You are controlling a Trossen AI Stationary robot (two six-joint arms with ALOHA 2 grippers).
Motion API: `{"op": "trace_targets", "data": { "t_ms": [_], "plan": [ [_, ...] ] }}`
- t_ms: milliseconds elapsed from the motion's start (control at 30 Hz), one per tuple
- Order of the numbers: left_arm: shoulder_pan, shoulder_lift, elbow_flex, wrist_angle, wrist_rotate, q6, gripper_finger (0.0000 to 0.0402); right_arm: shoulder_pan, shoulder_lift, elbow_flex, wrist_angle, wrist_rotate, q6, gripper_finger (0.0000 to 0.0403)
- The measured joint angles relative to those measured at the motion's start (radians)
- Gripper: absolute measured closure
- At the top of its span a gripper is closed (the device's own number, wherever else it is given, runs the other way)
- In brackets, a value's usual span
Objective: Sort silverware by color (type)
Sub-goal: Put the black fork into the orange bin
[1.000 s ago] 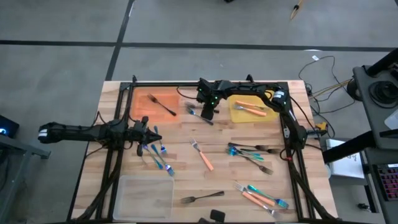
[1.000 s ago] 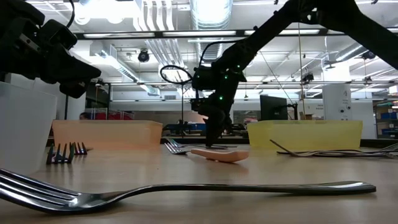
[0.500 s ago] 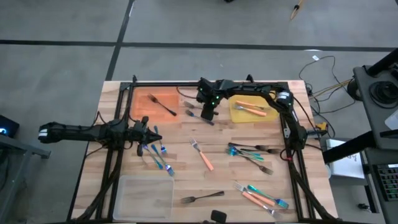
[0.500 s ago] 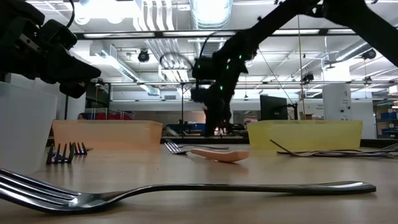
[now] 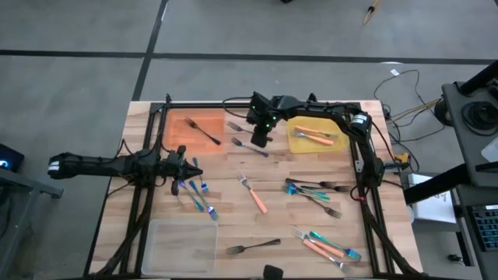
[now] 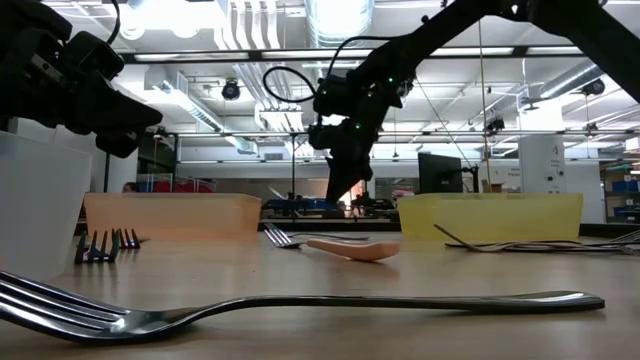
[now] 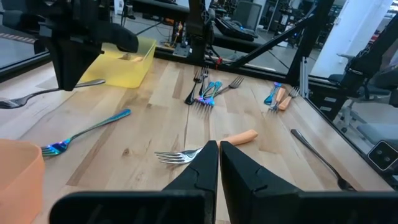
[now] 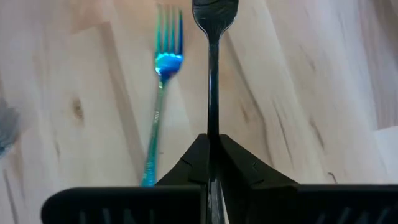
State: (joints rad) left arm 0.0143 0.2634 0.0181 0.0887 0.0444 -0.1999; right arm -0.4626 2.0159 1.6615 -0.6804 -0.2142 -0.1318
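A dark grey metal utensil (image 8: 211, 74) is pinched between the closed fingers of the right gripper (image 5: 261, 137) and held clear of the wooden table (image 5: 233, 210), between the orange tray (image 5: 175, 134) and the yellow tray (image 5: 299, 144). A blue-teal fork (image 8: 160, 93) lies on the boards just beneath it. The left gripper (image 7: 219, 163) waits near the table's left edge, its fingers pressed together on nothing.

The sorting is judged barely begun. One dark fork (image 5: 204, 130) lies in the orange tray and orange-handled pieces (image 5: 313, 137) lie in the yellow one — the clear tray (image 5: 183, 245) at the near left appears to hold nothing. Most silverware is left loose: blue-teal forks (image 5: 196, 194) beside the left gripper, an orange-handled fork (image 5: 253, 194) at the centre, a mixed cluster (image 5: 315, 190) at right, another (image 5: 327, 245) at the near right, and a dark fork (image 5: 253, 248) by the clear tray.
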Motion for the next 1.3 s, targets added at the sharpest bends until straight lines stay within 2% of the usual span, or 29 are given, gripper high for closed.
{"op": "trace_targets", "data": {
  "t_ms": [467, 667, 833, 933, 1067, 1200, 1300],
  "plan": [
    [0.000, 0.000, 0.000, 0.041, -0.021, 0.051, 0.0402, 0.002, 0.000, 0.000, 0.042, -0.004, -0.004, 0.0394],
    [0.001, 0.000, 0.000, 0.258, -0.028, 0.010, 0.0402, 0.002, 0.000, 0.000, 0.057, -0.004, -0.009, 0.0394],
    [0.001, -0.001, 0.000, 0.480, -0.036, 0.130, 0.0402, 0.002, -0.001, 0.000, 0.099, -0.028, 0.002, 0.0394],
    [0.001, -0.001, 0.000, 0.579, -0.036, 0.174, 0.0402, 0.002, -0.002, 0.000, 0.175, -0.063, 0.031, 0.0394],
    [0.000, -0.001, 0.001, 0.705, -0.034, 0.128, 0.0402, 0.002, -0.002, 0.000, 0.292, -0.080, 0.061, 0.0394],
    [0.000, 0.000, 0.002, 0.688, -0.027, 0.065, 0.0402, 0.003, -0.002, 0.000, 0.425, -0.102, 0.094, 0.0394],
    [0.000, 0.011, 0.001, 0.633, -0.027, 0.063, 0.0402, 0.011, 0.005, 0.000, 0.597, -0.122, 0.141, 0.0394]
  ]
}}
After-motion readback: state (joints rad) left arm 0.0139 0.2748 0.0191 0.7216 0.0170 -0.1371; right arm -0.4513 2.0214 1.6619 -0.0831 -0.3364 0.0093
